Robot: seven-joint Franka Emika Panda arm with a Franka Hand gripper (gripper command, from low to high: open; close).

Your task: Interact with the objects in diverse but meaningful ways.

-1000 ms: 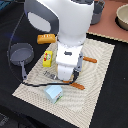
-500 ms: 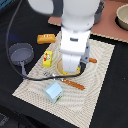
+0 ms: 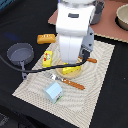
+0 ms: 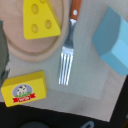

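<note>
1. The arm (image 3: pixel 75 30) hangs above the mat (image 3: pixel 100 75) on the bench; its pincer is hidden, so I cannot tell whether it is released or clenched.
2. Milk carton (image 4: pixel 113 41) lies beside the fork (image 4: pixel 67 55).
3. Cheese wedge (image 4: pixel 41 20) rests on the wooden plate (image 4: pixel 35 50), nearest below.
4. Yellow box (image 4: pixel 25 89) sits just off that plate.

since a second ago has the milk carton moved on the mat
No. The milk carton sits at the same near edge of the mat, just below the fork, as before.
</note>
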